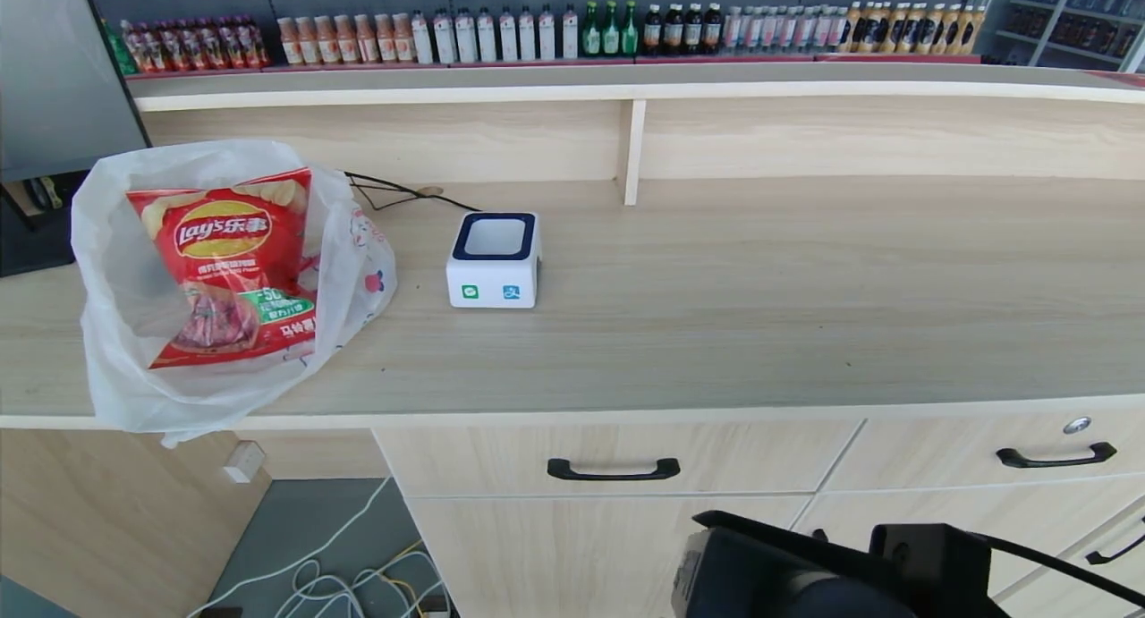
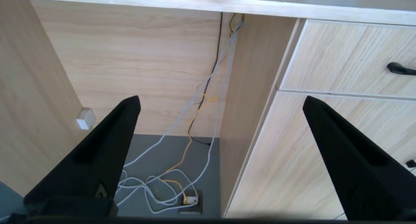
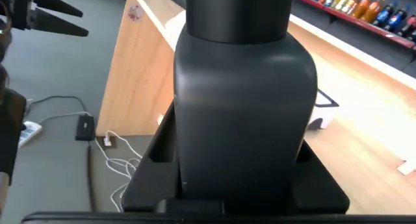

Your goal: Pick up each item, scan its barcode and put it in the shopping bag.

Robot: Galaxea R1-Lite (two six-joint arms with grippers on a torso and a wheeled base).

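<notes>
A white plastic shopping bag (image 1: 116,269) stands open at the left end of the wooden counter (image 1: 760,332). Inside it leans a red bag of chips (image 1: 234,260), tilted. The white barcode scanner (image 1: 495,260) with a dark blue rim sits on the counter just right of the bag. My left gripper (image 2: 221,100) is open and holds nothing. It hangs below the counter edge, facing the open space under the counter beside the drawers.
A raised back ledge (image 1: 626,90) and an upright divider (image 1: 633,148) bound the counter's far side, with bottles (image 1: 537,32) on shelves behind. Drawers with black handles (image 1: 614,469) lie under the counter. Loose cables (image 2: 175,178) trail on the floor.
</notes>
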